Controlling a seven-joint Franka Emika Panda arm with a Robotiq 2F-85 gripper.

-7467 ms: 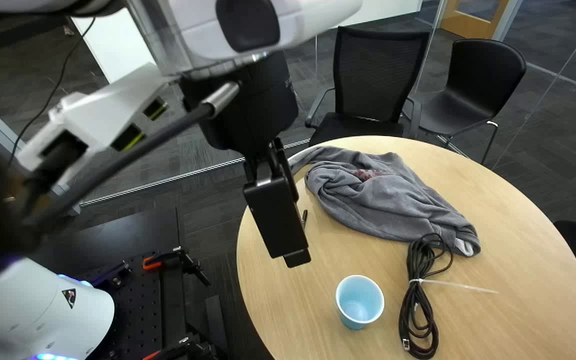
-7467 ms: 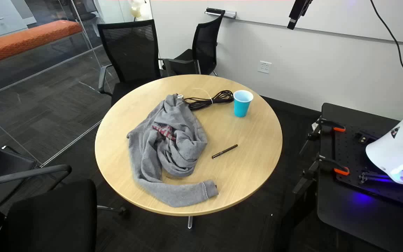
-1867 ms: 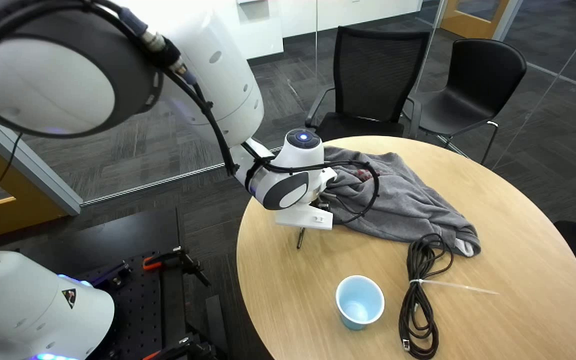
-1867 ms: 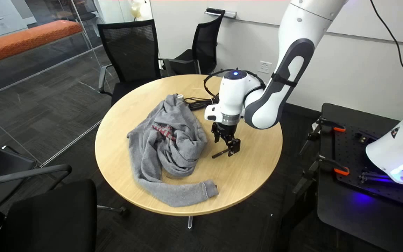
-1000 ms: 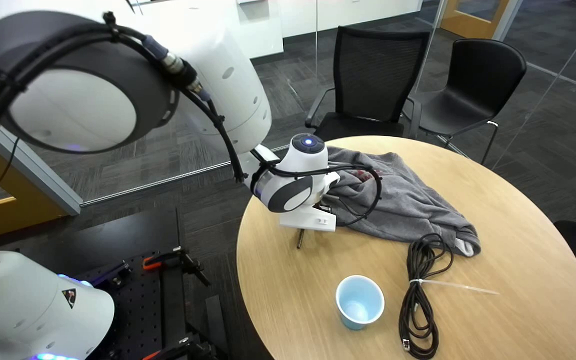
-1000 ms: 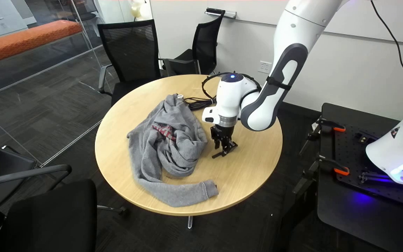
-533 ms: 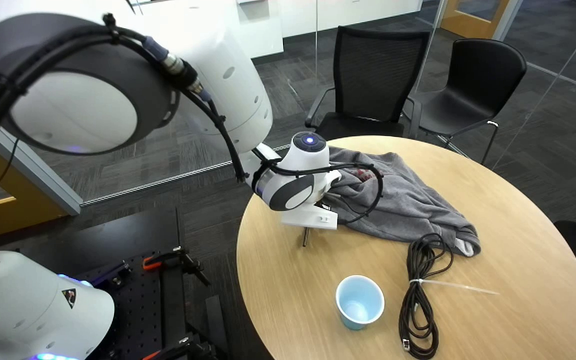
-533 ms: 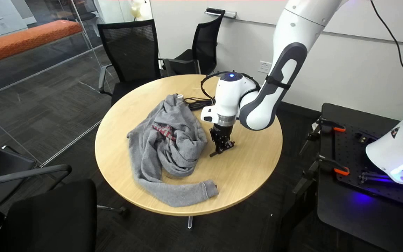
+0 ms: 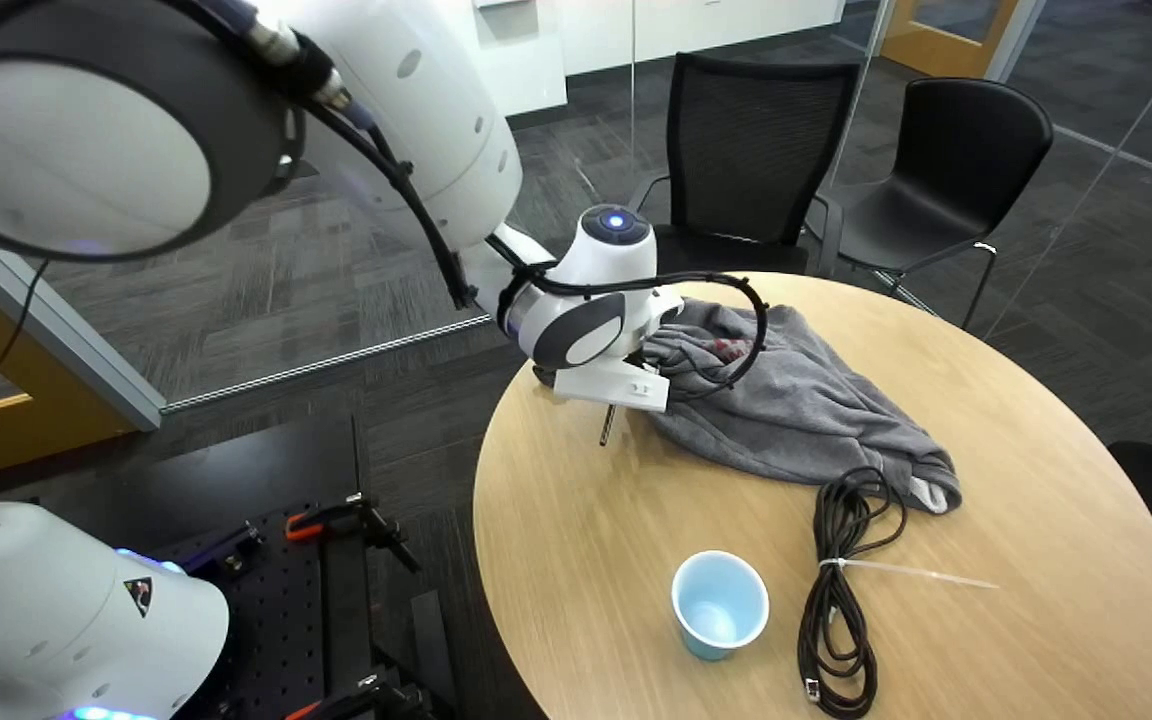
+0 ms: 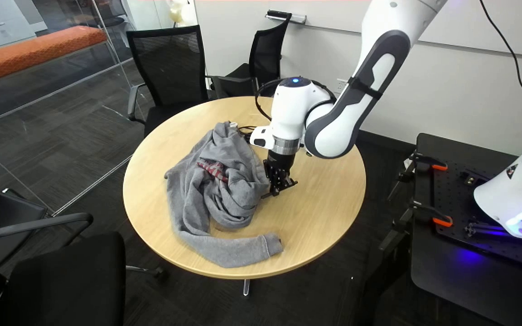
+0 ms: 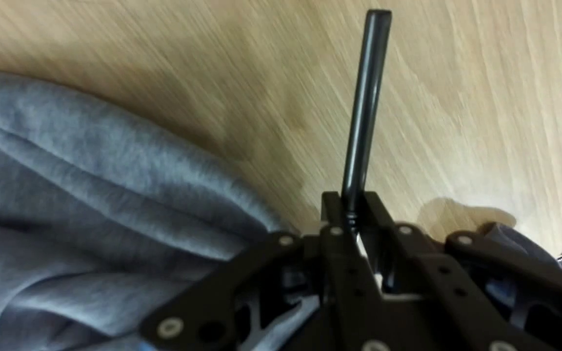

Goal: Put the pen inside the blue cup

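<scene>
In the wrist view my gripper (image 11: 351, 201) is shut on the pen (image 11: 368, 102), a thin dark stick whose long free end juts out past the fingertips. The pen's lower end also pokes out below the wrist in an exterior view (image 9: 607, 425), where the fingers are hidden. The gripper (image 10: 278, 189) shows beside the grey cloth in an exterior view, apparently a little above the tabletop. Upright on the table, the blue cup (image 9: 719, 605) has its pale mouth facing up and nothing visible inside. Behind the arm, the cup is hidden in an exterior view.
The crumpled grey cloth (image 10: 224, 190) lies right beside the gripper. A coiled black cable (image 9: 841, 600) with a pale tie rests near the cup. The round wooden table (image 10: 320, 217) has chairs around it, and a black stand (image 9: 266, 560) carries the robot's base.
The jaws have closed on the pen, which was lying on the table between them. Since half a second ago the arm has risen, and the pen has come up with it, shifting slightly toward the cloth.
</scene>
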